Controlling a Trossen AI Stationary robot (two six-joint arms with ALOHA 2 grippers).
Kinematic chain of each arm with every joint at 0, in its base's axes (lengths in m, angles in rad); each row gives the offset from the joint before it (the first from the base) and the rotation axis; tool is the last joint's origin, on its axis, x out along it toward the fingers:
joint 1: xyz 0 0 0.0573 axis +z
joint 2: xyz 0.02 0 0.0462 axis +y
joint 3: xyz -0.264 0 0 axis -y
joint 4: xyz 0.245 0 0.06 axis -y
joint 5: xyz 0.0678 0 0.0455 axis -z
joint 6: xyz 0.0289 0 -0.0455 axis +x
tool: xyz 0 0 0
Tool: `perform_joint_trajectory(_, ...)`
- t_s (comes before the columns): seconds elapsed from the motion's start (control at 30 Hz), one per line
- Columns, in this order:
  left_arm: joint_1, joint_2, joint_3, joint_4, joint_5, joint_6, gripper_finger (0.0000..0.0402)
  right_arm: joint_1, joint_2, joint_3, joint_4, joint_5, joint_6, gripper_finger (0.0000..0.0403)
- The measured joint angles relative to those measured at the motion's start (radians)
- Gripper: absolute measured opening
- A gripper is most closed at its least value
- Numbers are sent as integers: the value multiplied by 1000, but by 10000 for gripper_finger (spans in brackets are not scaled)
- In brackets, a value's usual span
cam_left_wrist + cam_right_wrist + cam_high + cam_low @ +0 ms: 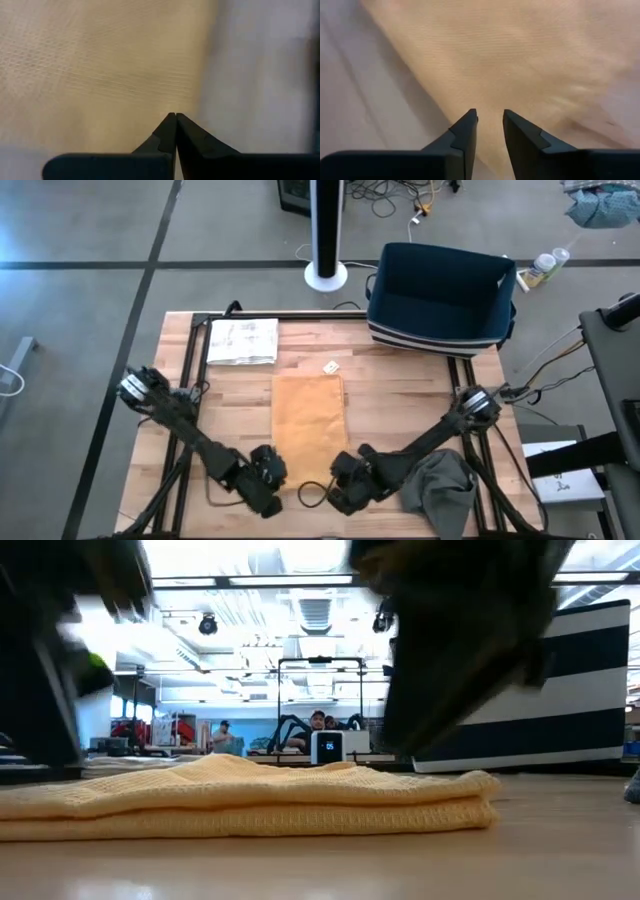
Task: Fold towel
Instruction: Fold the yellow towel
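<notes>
At mid-worktop (400,395) the towel (308,418) is lying folded into a narrow strip — both claws are hovering at its near end, left claw (175,116) clenched empty, right claw (489,116) slightly parted and grasping nothing, likely lining up another fold.

even, bright overhead light falls on the table (400,395), with soft shadows. in the low view, ceiling lights (315,555) glare white and the near arms are dark, blurred shapes. both wrist views are soft, the towel (520,55) smeared by blur.
</notes>
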Motion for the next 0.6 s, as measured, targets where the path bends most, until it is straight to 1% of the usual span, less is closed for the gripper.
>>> perform_joint_trajectory(0.07, -32, -26, 34, -130, -7, -46, 0, 17, -19, 0, -47, 13, 15, 96)
perform_joint_trajectory(0.1, -49, -29, 46, -150, -12, -64, 0, 23, -22, -2, -74, 22, 15, 98)
perform_joint_trajectory(0.2, -98, -51, 54, -155, -88, -141, 0, 35, -30, -3, -114, 32, 40, 101)
perform_joint_trajectory(0.27, -101, -53, 48, -127, -106, -230, 0, 35, -49, -3, -211, 33, 91, 104)
perform_joint_trajectory(0.33, -88, -50, 30, -106, -131, -278, 0, 28, -76, -4, -304, 69, 151, 106)
perform_joint_trajectory(0.43, -57, -33, 0, 89, -185, -220, 0, 5, -126, -9, -433, 171, 229, 108)
perform_joint_trajectory(0.53, -10, 9, -41, 251, -188, -160, 0, -19, -179, -27, -479, 243, 249, 105)
perform_joint_trajectory(0.6, 11, 37, -57, 308, -188, -127, 0, -27, -210, -50, -476, 275, 229, 102)
